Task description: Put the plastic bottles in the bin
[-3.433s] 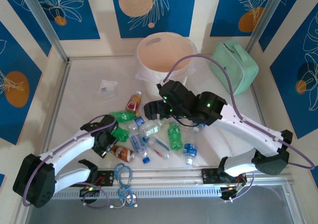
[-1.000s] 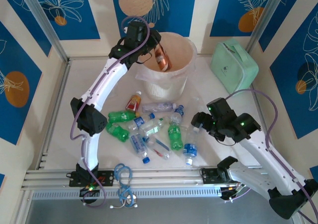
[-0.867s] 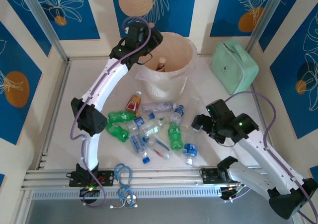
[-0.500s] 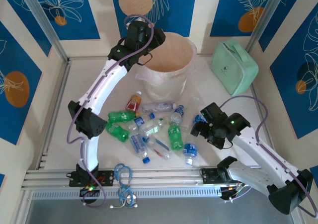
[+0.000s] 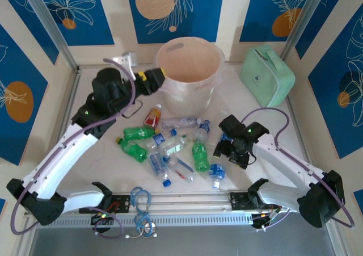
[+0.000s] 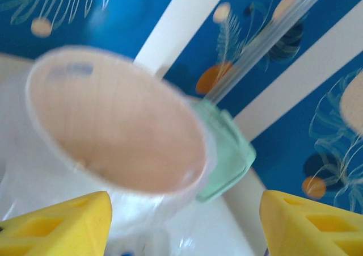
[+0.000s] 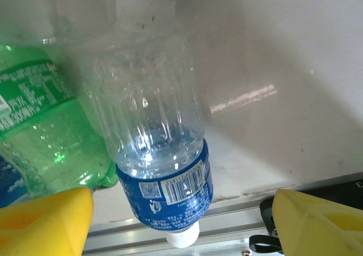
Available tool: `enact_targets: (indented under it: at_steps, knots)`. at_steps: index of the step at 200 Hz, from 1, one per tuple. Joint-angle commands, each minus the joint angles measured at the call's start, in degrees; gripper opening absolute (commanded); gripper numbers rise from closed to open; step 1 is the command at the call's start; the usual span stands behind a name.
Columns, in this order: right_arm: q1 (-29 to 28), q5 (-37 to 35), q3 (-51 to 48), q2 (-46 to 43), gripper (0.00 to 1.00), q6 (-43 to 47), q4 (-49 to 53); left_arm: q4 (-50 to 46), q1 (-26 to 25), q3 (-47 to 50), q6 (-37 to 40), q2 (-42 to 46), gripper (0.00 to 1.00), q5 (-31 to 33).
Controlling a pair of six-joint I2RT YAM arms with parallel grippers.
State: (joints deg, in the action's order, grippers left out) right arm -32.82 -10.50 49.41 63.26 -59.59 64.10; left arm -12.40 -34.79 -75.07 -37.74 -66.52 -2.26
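The round white bin (image 5: pixel 190 68) stands at the back of the table, and the left wrist view looks at its rim (image 6: pixel 113 125). Several plastic bottles lie in front of it: a red-orange labelled one (image 5: pixel 152 118), green ones (image 5: pixel 139 133) (image 5: pixel 198 155) and blue-labelled ones (image 5: pixel 157 166). My left gripper (image 5: pixel 146 75) hangs open and empty just left of the bin, its yellow fingers (image 6: pixel 57 225) wide apart. My right gripper (image 5: pixel 221 152) is open over a clear blue-labelled bottle (image 5: pixel 216 173), which lies between the fingers (image 7: pixel 320 222) in the right wrist view (image 7: pixel 164 171), beside a green bottle (image 7: pixel 45 131).
A mint green zip case (image 5: pixel 267 74) lies right of the bin and shows behind it from the left wrist (image 6: pixel 227 154). Blue cable loops (image 5: pixel 140 202) hang at the front rail (image 5: pixel 187 199). Patterned walls enclose the table on three sides.
The left gripper let a red-orange labelled bottle fall into the bin, then drew back to the bin's left. The right gripper came down and right towards the blue-labelled bottle.
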Motion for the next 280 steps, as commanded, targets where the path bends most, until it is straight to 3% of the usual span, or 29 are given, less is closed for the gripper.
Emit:
enact_targets:
  at_steps: [1, 46, 88, 155, 229, 280]
  knots:
    - [4.7, -0.3, 5.3, -0.3, 0.78, 3.4, -0.1, -1.7, -0.2, 7.5, 0.5, 2.4, 0.67, -4.2]
    - [11.7, 1.0, 12.7, 8.2, 0.62, 4.6, -6.8, -4.2, -0.2, 14.7, -2.9, 8.2, 0.64, -2.5]
    - [13.5, 1.3, 16.1, 17.4, 0.57, 5.7, -12.7, -8.6, -0.2, 15.9, -3.4, 11.1, 0.62, 3.1]
    - [13.8, -1.0, 23.1, 31.7, 0.54, 7.1, -14.0, -9.2, -0.2, 19.1, -4.7, 13.6, 0.63, 3.4]
    - [13.7, -4.2, 27.6, 39.6, 0.74, 6.1, -11.4, -9.9, -0.2, 19.8, -4.1, 15.1, 0.64, 4.0]
    - [13.8, -4.9, 28.4, 43.2, 0.77, 6.6, -11.1, -9.1, -0.2, 20.5, -4.8, 14.9, 0.64, 3.4]
